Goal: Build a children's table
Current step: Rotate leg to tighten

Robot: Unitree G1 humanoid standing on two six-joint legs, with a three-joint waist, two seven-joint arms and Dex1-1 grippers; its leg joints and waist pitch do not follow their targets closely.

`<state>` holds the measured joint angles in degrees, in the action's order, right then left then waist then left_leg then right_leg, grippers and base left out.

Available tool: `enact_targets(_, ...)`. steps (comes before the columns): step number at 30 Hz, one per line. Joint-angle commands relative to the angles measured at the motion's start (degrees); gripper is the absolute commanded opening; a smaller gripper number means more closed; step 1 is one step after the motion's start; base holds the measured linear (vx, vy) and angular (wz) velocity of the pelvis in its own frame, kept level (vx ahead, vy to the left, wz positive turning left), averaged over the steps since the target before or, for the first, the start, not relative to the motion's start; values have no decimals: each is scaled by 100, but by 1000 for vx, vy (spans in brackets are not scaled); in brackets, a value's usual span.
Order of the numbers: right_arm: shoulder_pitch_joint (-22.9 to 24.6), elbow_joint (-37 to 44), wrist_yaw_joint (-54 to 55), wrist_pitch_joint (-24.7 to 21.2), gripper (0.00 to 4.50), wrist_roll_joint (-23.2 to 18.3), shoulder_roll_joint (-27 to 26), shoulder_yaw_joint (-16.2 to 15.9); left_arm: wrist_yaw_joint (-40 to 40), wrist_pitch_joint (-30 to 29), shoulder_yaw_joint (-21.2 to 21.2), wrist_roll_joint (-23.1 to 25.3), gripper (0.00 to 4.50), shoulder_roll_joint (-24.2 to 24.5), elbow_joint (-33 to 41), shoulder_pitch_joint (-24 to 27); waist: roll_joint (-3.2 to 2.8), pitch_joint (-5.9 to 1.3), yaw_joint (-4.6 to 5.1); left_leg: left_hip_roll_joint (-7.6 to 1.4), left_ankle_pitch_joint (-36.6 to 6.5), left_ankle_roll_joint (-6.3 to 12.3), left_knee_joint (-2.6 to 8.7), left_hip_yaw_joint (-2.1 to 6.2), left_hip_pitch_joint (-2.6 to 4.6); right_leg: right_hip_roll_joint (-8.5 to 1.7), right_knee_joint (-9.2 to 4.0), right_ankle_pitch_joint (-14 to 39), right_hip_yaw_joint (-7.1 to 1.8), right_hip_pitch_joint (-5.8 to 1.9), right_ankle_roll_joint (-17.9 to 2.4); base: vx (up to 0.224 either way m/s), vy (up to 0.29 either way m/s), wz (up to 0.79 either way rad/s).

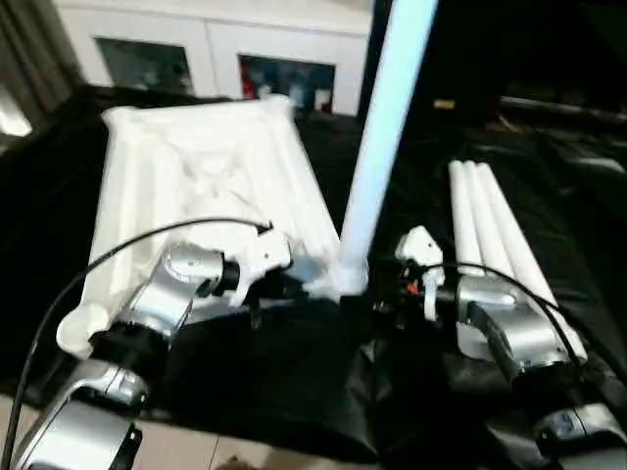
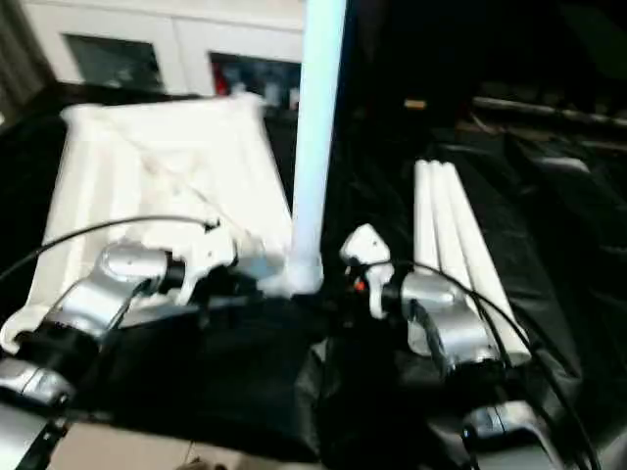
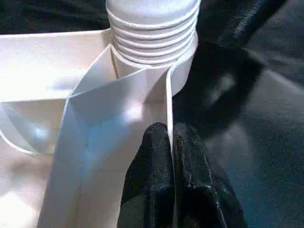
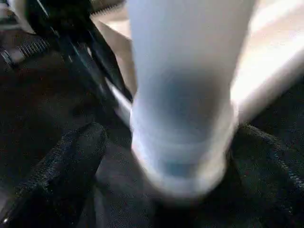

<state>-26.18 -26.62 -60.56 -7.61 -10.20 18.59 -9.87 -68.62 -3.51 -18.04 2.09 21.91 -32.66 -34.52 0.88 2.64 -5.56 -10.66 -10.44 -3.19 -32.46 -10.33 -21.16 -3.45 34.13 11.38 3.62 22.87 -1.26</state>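
Nearest you, the left tool [image 3: 171,156] pinches the thin rim wall of the upturned table top [image 1: 196,166], just behind the corner socket [image 3: 183,71]. An upright leg [image 1: 377,147] stands in that socket, its threaded end [image 3: 152,28] still partly exposed. The right tool [image 4: 161,156] straddles the leg's base, fingers [image 4: 71,156] wide and apart from it. Beyond the right tool, three spare legs [image 1: 495,245] lie side by side on the black-draped bench [image 1: 274,382]. The standing leg's top is cut off, and its base is blurred.

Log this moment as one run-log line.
left gripper: shut on tabletop rim | right gripper: open around upright leg | spare legs: lying
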Motion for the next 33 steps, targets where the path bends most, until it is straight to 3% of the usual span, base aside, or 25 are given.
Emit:
enact_targets(1, 38, 240, -122, -82, 437, -102, -6, -71, -219, 97, -205, -66, 0, -99, 150, 14, -21, -296, 6, -363, -1062, 302, 350, 50, 143, -523, -367, 674, -314, -256, -1386, 0, 0, 0)
enact_targets(6, 88, 403, -169, -195, 437, -150, -1, -60, -269, 111, -186, -65, 0, -63, 215, 73, 4, -323, -31, -348, -904, 180, 340, 21, 117, -512, -317, 514, -310, -285, -1253, 0, 0, 0)
enact_targets(11, 133, 463, -177, -284, 404, -140, 8, -85, -282, 96, -200, -68, 0, -48, 271, 136, 15, -357, -50, -320, -526, 339, 286, 4, 92, -500, -246, -80, -299, -306, -1309, 0, 0, 0)
enact_targets(20, 188, 452, -177, -342, 332, -81, 40, -164, -278, 72, -204, -48, 0, -29, 292, 164, 25, -346, -67, -320, -687, 269, 284, 8, 97, -503, -273, 333, -297, -302, -1238, 0, 0, 0)
enact_targets(24, 179, 370, -149, -302, 289, -38, 32, -185, -271, 50, -201, -35, 0, -26, 316, 180, 34, -355, -68, -315, -614, 283, 273, 8, 98, -492, -256, 262, -297, -301, -1233, 0, 0, 0)
enact_targets(28, 204, 161, 61, -308, 275, 18, -46, -149, -166, 24, -185, -2, 0, -66, 260, 198, 32, -359, -69, -310, -576, 316, 261, 6, 92, -492, -245, 189, -294, -301, -1256, 0, 0, 0)
enact_targets(31, 213, -91, 401, -339, 268, 64, -169, -45, 79, -27, -143, 55, 0, -156, 134, 173, 37, -330, -48, -307, -801, 231, 275, 10, 93, -503, -293, 579, -299, -283, -1214, 0, 0, 0)
enact_targets(33, 204, -456, 976, -396, 267, 87, -417, 131, 700, -178, -66, 216, 0, -387, -208, 35, 32, -272, -19, -302, -1298, 46, 311, 25, 139, -519, -407, 1515, -304, -234, -1055, 0, 0, 0)
